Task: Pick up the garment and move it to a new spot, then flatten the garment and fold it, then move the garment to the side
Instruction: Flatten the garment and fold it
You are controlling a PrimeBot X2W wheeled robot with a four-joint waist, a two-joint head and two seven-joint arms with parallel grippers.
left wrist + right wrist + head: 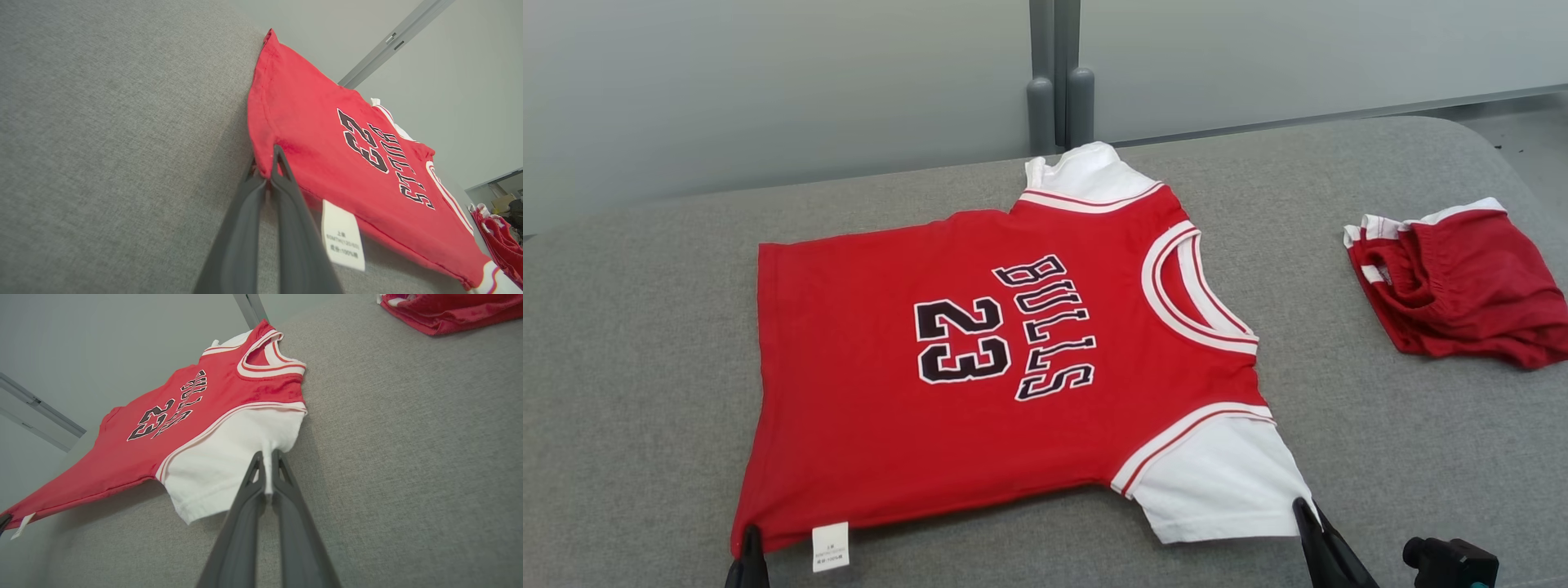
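The garment (866,376) is a red basketball jersey with white sleeves, "BULLS" and "23" in black. It lies spread out face up on the grey surface, neck to the right. My left gripper (749,535) is shut on its near bottom hem corner (263,163), beside a white care label (342,234). My right gripper (1303,510) is shut on the near white sleeve's edge (267,451). The near edge hangs slightly raised between the two grips, with shadow under it.
Another red and white garment (1462,282) lies crumpled at the right of the grey padded surface (1380,425). A pale partition wall with a grey post (1058,82) stands behind. A dark camera part (1450,562) shows at the lower right.
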